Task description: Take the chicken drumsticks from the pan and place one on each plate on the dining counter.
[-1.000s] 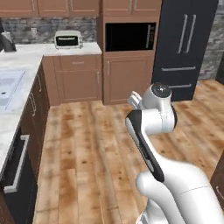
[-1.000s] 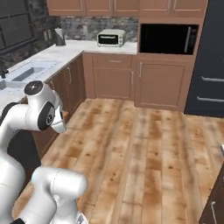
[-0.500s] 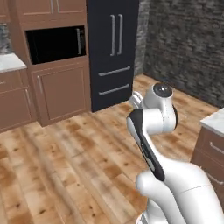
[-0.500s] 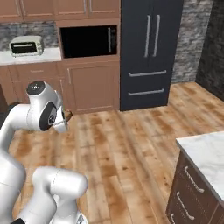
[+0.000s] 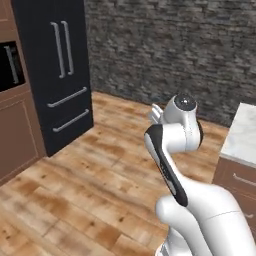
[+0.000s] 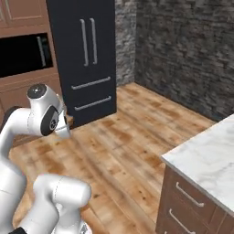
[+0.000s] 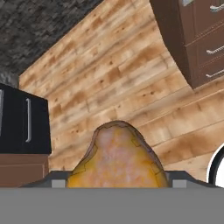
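**Ana:** Dark stone wall [image 5: 175, 50] fills the back now, to the right of the black fridge [image 5: 52, 75]. A second ago both base views had the sink side and the toaster in them, then the microwave [image 6: 23, 55]. Did things move?

**Ben:** No, the base has swung round, so the whole picture slid. The fridge drifted left, and a corner of the marble table [image 6: 205, 160] has come in on the far right of it, across the wooden floor [image 5: 100, 165]. I read that as the carry leg: pickup done, robot turning towards the dining side.

**Ana:** And the pincer [image 7: 116, 181]?

**Ben:** Part closed, and it hasn't shifted over the last second. In the hand view a chicken drumstick [image 7: 117, 159] sits right at the bottom, where the tips are, so I take it to be gripped. The tips themselves show on either side of the meat.

**Ana:** So the drumstick is well away from the table?

**Ben:** Yes. It's up in the air with the arm folded close, over open floor, somewhere between the fridge and the table's brown drawers [image 7: 197, 39].

**Ana:** How does it look?

**Ben:** A rounded hump, golden orange at the edges, paler and mottled pinkish in the middle, with a thin dark rim. Only one end shows, and I can't tell which.
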